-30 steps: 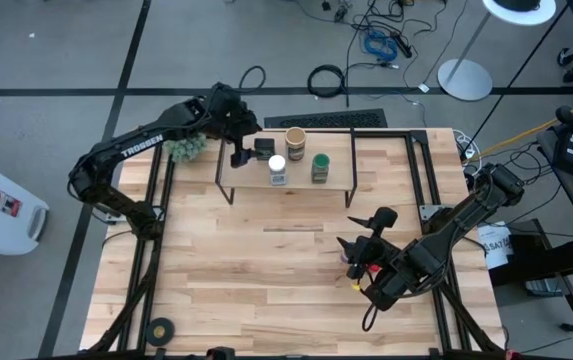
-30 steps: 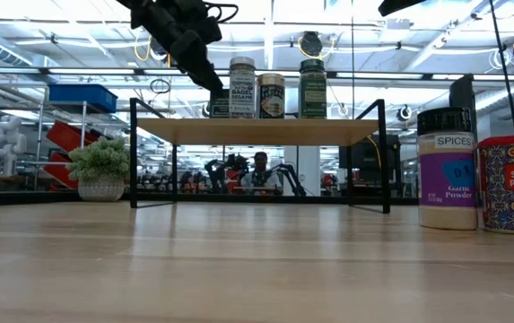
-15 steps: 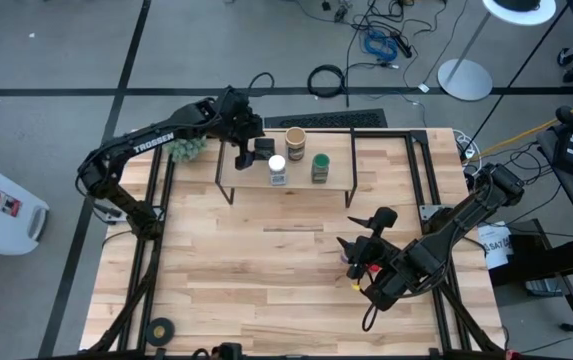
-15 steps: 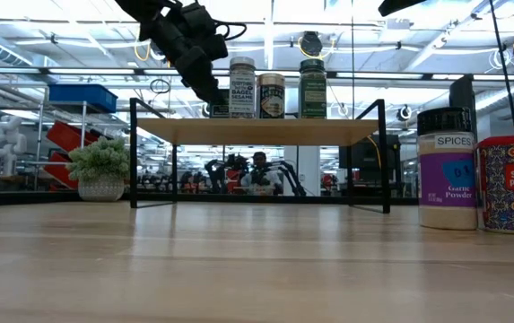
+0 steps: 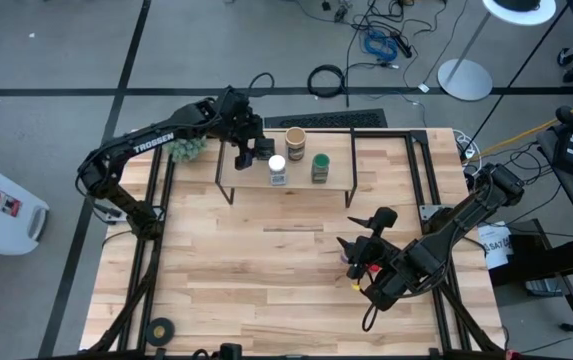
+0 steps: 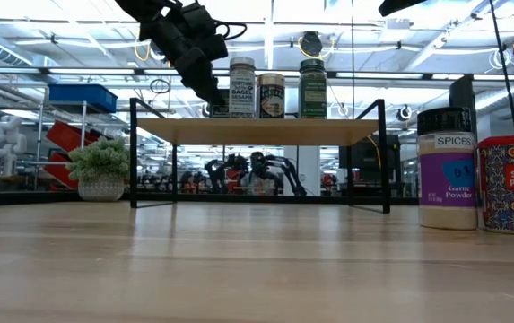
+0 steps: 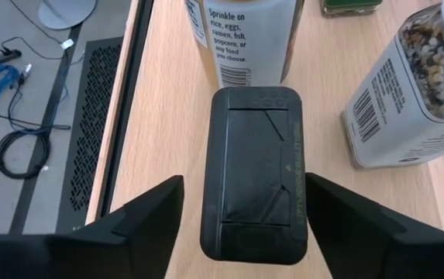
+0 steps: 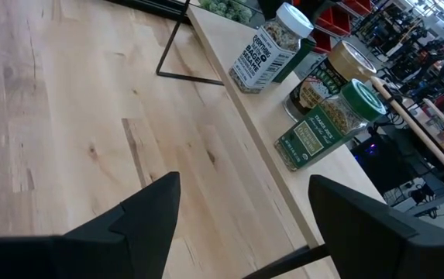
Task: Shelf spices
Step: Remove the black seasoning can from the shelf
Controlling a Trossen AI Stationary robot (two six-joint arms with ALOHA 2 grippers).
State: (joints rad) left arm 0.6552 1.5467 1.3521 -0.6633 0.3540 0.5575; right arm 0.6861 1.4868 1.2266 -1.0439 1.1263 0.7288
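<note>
The shelf (image 5: 247,178) stands at the table's far side. On its board stand a white-lidded jar (image 5: 277,169), a tan cylinder (image 5: 295,140), a green-lidded jar (image 5: 320,166) and a dark square tin (image 7: 256,174). My left gripper (image 7: 246,225) is open and slants down at the tin from the far left, one finger on either side of it. My right gripper (image 8: 241,225) hangs open over the table's right half. Below it stand a dark-lidded spice jar (image 6: 446,168) and a red tin (image 6: 512,184). My left gripper has one finger (image 7: 345,213) right beside the dark tin's long side (image 7: 302,182); I cannot tell whether it touches. A strip of bare board shows between the other finger (image 7: 148,217) and the tin. The tin rests flat on the shelf board.
A fuzzy green plant ball (image 5: 187,148) sits off the shelf's left end, under my left arm. A black tape roll (image 5: 159,328) lies at the near left corner. The table's middle (image 5: 266,260) is bare wood.
My left gripper has moved a little down, closing in on the dark tin, and has then stayed still. The jars and the tin have not moved.
</note>
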